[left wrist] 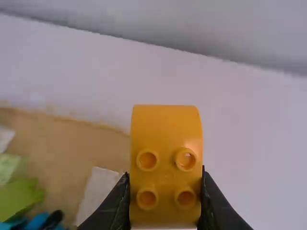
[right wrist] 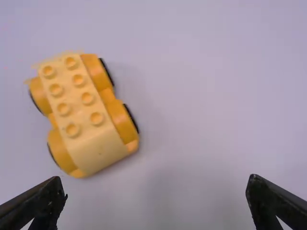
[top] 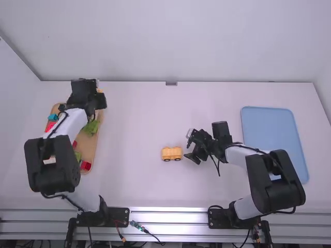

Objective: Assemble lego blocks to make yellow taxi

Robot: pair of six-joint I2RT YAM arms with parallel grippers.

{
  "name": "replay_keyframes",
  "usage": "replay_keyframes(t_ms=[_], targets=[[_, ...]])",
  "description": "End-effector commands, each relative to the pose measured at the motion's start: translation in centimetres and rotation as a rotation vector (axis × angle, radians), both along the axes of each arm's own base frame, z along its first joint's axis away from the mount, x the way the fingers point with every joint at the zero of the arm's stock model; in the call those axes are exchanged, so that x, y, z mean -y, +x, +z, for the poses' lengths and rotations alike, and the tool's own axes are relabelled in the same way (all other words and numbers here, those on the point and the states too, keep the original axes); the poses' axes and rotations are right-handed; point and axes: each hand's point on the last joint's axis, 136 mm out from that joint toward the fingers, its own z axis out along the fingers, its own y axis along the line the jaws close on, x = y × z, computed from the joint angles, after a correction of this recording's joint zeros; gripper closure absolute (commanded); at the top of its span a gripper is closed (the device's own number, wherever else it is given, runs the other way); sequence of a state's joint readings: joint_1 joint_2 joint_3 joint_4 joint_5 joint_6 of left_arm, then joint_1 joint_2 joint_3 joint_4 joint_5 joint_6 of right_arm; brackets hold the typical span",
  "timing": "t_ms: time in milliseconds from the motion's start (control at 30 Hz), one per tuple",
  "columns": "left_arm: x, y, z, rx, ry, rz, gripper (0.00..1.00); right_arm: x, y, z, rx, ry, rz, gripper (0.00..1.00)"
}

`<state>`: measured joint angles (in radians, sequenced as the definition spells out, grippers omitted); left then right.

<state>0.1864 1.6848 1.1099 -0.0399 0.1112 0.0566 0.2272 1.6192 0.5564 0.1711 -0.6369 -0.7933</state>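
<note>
Left end effector [left wrist: 165, 191] pinches a curved orange plastic block [left wrist: 166, 127]; misaligned pressing could tip the yellow wheeled base [right wrist: 86, 115]. Right end effector [right wrist: 157, 185] gapes empty.

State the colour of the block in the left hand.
The block is orange-yellow; it shows best in the left wrist view.

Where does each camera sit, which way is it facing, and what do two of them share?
High view: above and behind both arms, facing forward and down onto the table; both arms show.
Left wrist view: on the left wrist, facing past the left end effector, shut on a yellow block, toward the tray.
Right wrist view: on the right wrist, facing down between the right end effector's open fingers.
Shared: high and right wrist views show the wheeled base.
</note>
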Motion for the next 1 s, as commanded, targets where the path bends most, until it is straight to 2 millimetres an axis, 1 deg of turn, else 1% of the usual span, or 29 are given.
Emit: replay_keyframes(t_ms=[0, 33, 67, 167, 267, 300, 367, 400, 433, 467, 533, 600, 633, 667, 767, 867, 900, 967], targets=[[6.2, -2.2, 0.4, 0.043, 0.073, -0.420, 0.99, -0.8, -0.8, 0.9, 0.019, 0.059, 0.045, 0.01], [9.0, -3.7, 0.5, 0.063, 0.075, -0.585, 0.98, -1.0, -1.0, 1.1, 0.029, 0.077, 0.055, 0.01], [10.1, -4.4, 0.5, 0.069, 0.081, -0.650, 0.98, -1.1, -1.1, 1.1, 0.033, 0.083, 0.059, 0.01], [14.7, -8.2, -0.2, 0.083, 0.129, -0.962, 0.99, -1.2, -1.3, 1.0, 0.044, 0.094, 0.068, 0.01], [17.9, -11.6, -1.4, 0.061, 0.172, -1.193, 0.98, -1.5, -1.9, 0.8, 0.045, 0.095, 0.083, 0.01], [18.7, -12.5, -1.8, 0.051, 0.178, -1.248, 0.99, -1.8, -2.2, 0.7, 0.044, 0.095, 0.091, 0.01], [19.6, -13.4, -2.0, 0.033, 0.170, -1.289, 0.98, -2.1, -2.4, 0.7, 0.046, 0.096, 0.103, 0.01], [20.4, -14.2, -2.3, 0.017, 0.162, -1.328, 0.98, -2.3, -2.6, 0.7, 0.050, 0.096, 0.113, 0.01], [20.7, -14.6, -2.5, 0.009, 0.165, -1.344, 0.98, -2.4, -2.6, 0.7, 0.055, 0.090, 0.115, 0.01], [21.3, -15.4, -2.8, -0.009, 0.165, -1.380, 0.98, -2.4, -2.4, 0.5, 0.062, 0.076, 0.111, 0.01], [21.5, -16.6, -3.5, -0.047, 0.201, -1.434, 0.99, -2.5, -2.5, 0.4, 0.064, 0.069, 0.113, 0.01], [21.1, -17.8, -4.8, -0.113, 0.263, -1.484, 0.99, -2.8, -2.5, 0.6, 0.058, 0.080, 0.115, 0.01], [21.0, -17.9, -4.9, -0.118, 0.269, -1.488, 0.99, -2.8, -2.6, 0.6, 0.057, 0.081, 0.115, 0.01], [20.7, -18.6, -5.8, -0.136, 0.316, -1.535, 0.99, -2.8, -2.6, 0.7, 0.056, 0.089, 0.117, 0.01], [20.7, -19.6, -7.0, -0.098, 0.356, -1.617, 0.98, -2.5, -2.5, 0.8, 0.051, 0.101, 0.112, 0.01], [21.0, -19.9, -7.4, -0.067, 0.320, -1.612, 0.99, -2.2, -2.4, 0.8, 0.048, 0.104, 0.103, 0.01], [21.0, -19.9, -7.7, -0.065, 0.306, -1.597, 0.98, -2.1, -2.3, 0.8, 0.047, 0.104, 0.099, 0.02], [20.9, -19.9, -8.4, -0.074, 0.302, -1.563, 0.99, -2.1, -2.3, 0.8, 0.047, 0.104, 0.099, 0.01]])
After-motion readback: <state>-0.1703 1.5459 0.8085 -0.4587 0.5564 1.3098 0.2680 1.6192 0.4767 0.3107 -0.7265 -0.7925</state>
